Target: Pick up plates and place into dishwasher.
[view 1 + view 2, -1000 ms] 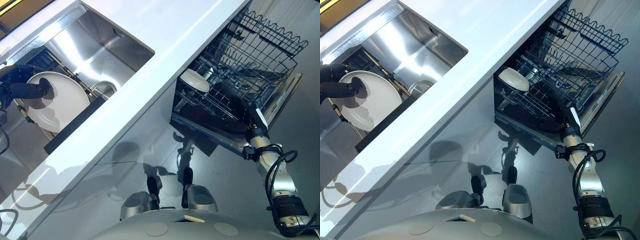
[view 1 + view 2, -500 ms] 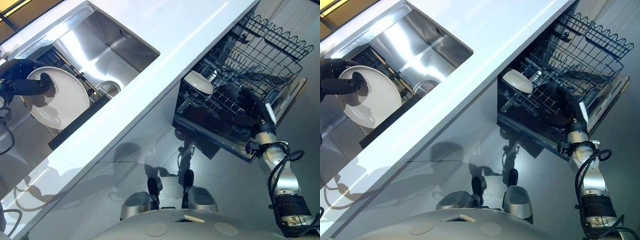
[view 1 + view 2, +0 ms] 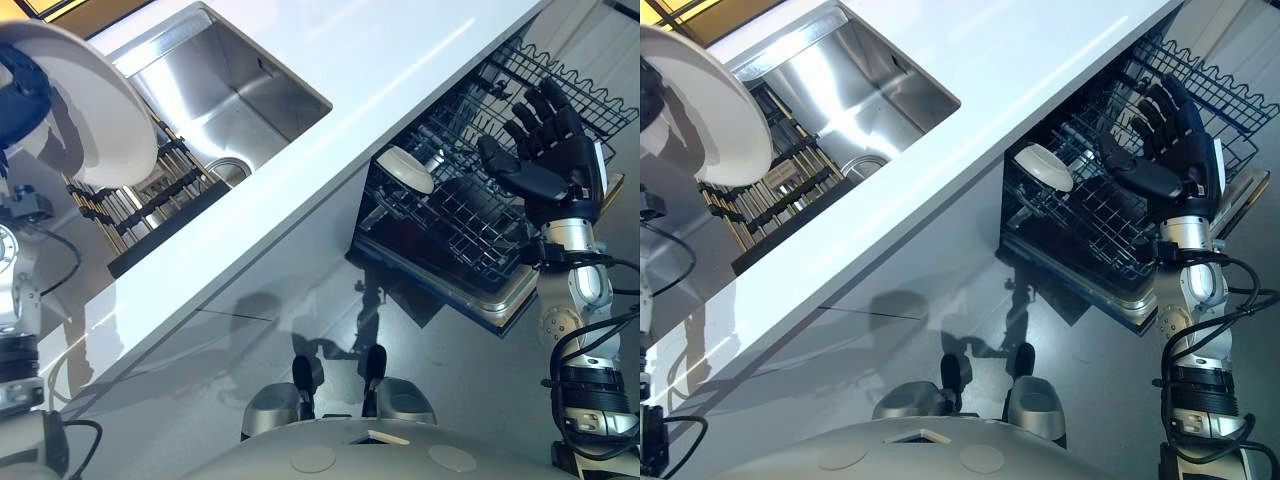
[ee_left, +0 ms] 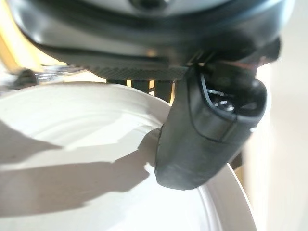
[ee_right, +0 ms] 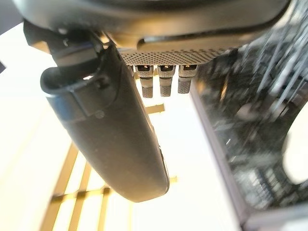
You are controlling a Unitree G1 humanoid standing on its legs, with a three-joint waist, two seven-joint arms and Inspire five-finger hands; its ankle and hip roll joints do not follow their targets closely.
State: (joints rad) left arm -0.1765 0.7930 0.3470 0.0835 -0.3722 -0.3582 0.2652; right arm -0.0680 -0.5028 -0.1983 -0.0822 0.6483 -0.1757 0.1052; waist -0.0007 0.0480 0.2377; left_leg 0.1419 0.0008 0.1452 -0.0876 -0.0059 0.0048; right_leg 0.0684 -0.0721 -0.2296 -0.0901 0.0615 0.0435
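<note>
A large white plate (image 3: 95,110) is held up in the air above the sink's left end, tilted on edge. My left hand (image 3: 18,98) is shut on it, and the left wrist view shows the thumb (image 4: 207,130) pressing on the plate's face (image 4: 96,192). My right hand (image 3: 545,150) hovers open with spread fingers in front of the pulled-out dishwasher rack (image 3: 450,225), touching nothing. Another white dish (image 3: 405,168) stands in that rack's left part.
The steel sink (image 3: 235,85) is set in a white counter (image 3: 330,130). A black slatted dish rack (image 3: 150,200) lies in the sink's left end. The dishwasher's upper wire basket (image 3: 1210,95) juts out behind my right hand, and grey floor lies below.
My left hand has lifted the plate up out of the sink's dish rack. My right hand has risen from the dishwasher door's edge to in front of the rack. The camera has shifted too.
</note>
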